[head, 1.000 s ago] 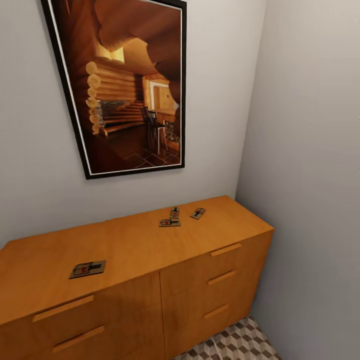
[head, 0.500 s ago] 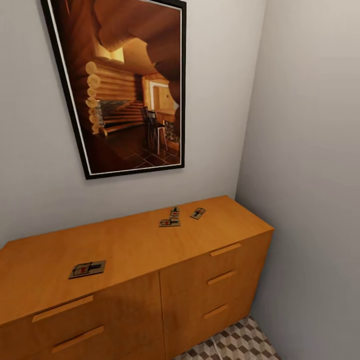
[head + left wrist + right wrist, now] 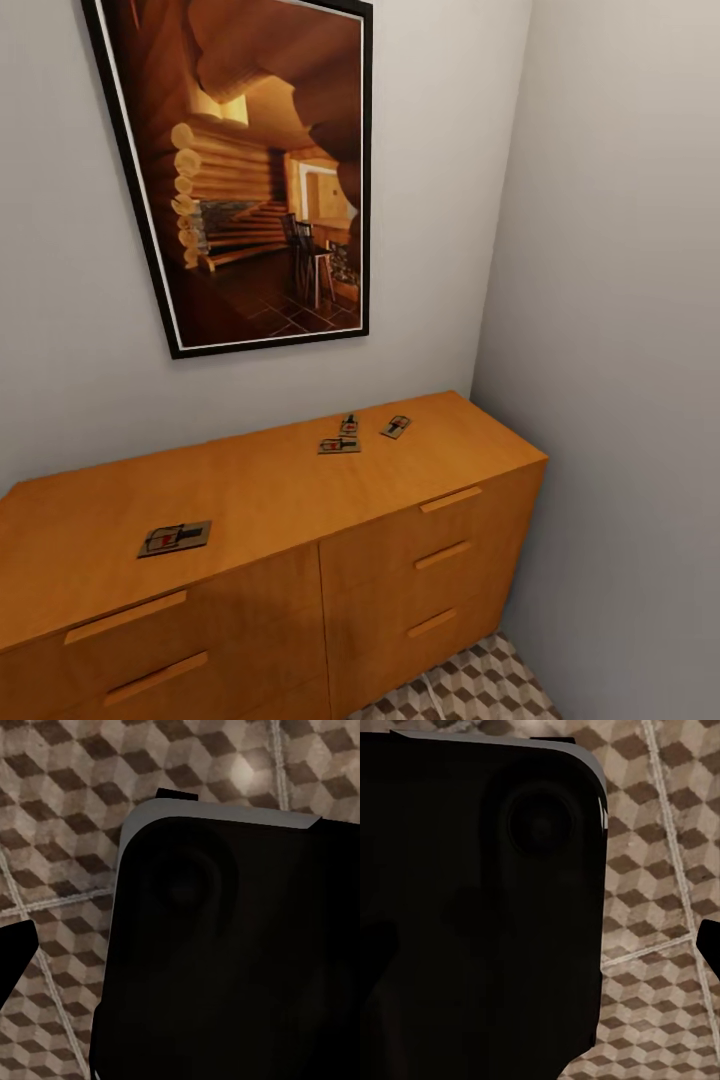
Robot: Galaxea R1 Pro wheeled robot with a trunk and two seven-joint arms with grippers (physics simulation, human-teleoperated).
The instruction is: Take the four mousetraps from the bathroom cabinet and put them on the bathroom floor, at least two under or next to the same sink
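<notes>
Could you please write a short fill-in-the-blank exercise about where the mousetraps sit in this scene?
1. All ____ mousetraps lie on the cabinet top.
2. One mousetrap lies alone; the other ____ are grouped nearer the corner.
3. A framed ____ hangs on the wall above the cabinet.
4. The cube-patterned floor holds ____ mousetraps.

Missing words: four; three; picture; no

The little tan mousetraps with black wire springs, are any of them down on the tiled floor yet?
No, all four tan mousetraps lie on the orange-brown wooden cabinet's flat top.
</notes>
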